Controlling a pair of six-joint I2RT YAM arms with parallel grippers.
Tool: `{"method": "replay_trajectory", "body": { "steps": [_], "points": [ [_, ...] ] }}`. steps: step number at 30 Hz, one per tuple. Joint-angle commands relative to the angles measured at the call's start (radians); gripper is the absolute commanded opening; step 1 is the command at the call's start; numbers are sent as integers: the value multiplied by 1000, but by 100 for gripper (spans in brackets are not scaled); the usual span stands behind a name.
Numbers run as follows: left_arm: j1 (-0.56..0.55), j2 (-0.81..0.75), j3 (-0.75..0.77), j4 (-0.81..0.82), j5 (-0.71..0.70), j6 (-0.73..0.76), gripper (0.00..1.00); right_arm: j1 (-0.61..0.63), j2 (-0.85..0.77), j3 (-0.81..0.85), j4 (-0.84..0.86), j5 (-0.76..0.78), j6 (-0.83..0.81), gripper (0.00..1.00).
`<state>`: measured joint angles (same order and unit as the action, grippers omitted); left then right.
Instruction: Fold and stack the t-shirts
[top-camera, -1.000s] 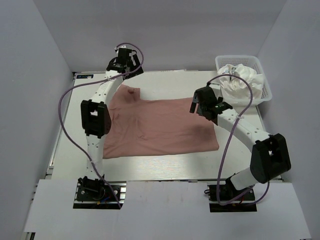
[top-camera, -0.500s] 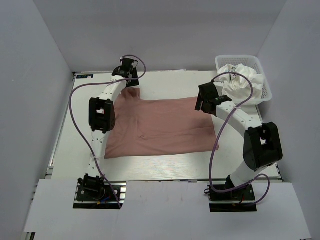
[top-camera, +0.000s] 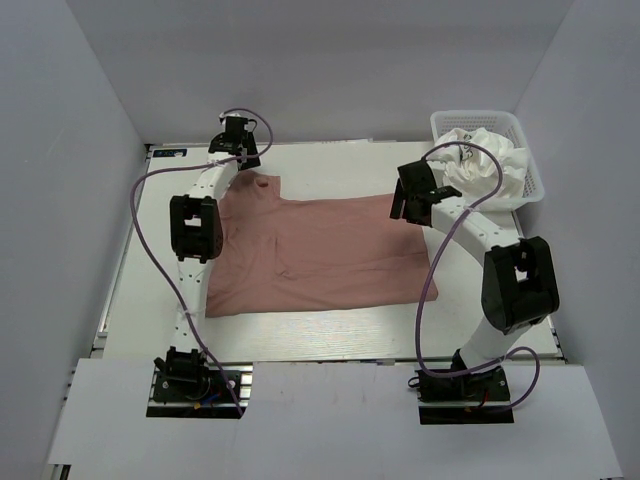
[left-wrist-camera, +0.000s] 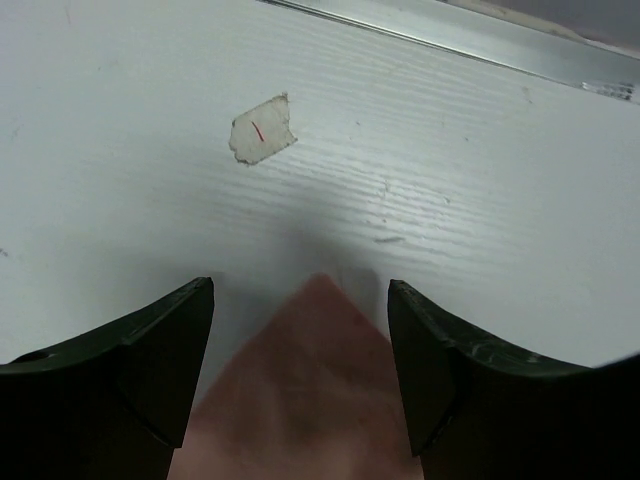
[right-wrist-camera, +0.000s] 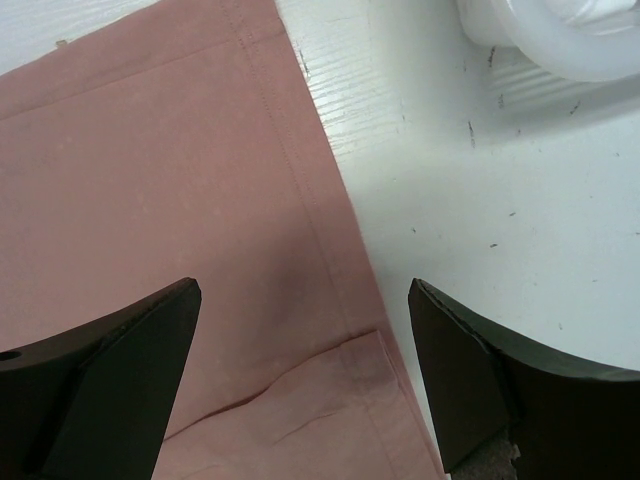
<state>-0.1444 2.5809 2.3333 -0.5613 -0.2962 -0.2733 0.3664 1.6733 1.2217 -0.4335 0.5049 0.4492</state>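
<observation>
A dusty pink t-shirt (top-camera: 315, 250) lies spread flat across the middle of the table. My left gripper (top-camera: 236, 150) is open at the shirt's far left, and a blurred pink corner of cloth (left-wrist-camera: 310, 390) lies between its fingers (left-wrist-camera: 300, 290), not pinched. My right gripper (top-camera: 401, 206) is open above the shirt's far right corner. In the right wrist view its jaws (right-wrist-camera: 305, 290) straddle the hemmed edge (right-wrist-camera: 330, 250), where a folded-over layer shows. White t-shirts (top-camera: 490, 160) are bunched in the basket.
A white mesh basket (top-camera: 533, 185) stands at the far right corner; its rim shows in the right wrist view (right-wrist-camera: 560, 40). A small scrap of white tape (left-wrist-camera: 262, 130) is stuck on the table beyond the left gripper. The table's metal far edge (left-wrist-camera: 450, 40) is close.
My left gripper has swung right and then back left near the far edge. My right gripper has moved a little farther back, to the shirt's far right corner. The shirt lies much the same.
</observation>
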Motion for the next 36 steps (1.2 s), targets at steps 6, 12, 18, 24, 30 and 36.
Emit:
{"method": "replay_trajectory", "body": {
  "steps": [6, 12, 18, 24, 30, 36],
  "points": [
    [5, 64, 20, 44, 127, -6, 71, -6, 49, 73, -24, -2, -24, 90],
    [5, -10, -147, 54, 209, -6, 56, -12, 69, 99, -39, 24, -26, 90],
    [5, -56, -224, 46, 194, -15, 49, -17, 78, 111, -36, 18, -30, 90],
    [5, -25, -177, 5, 212, -15, 6, -26, 123, 156, -36, 11, -29, 90],
    [5, -122, -204, 46, 203, -15, 0, -37, 216, 269, -48, -3, -21, 90],
    [5, -284, -294, 161, 204, -6, 0, -43, 396, 519, -93, 24, -33, 90]
  ]
}}
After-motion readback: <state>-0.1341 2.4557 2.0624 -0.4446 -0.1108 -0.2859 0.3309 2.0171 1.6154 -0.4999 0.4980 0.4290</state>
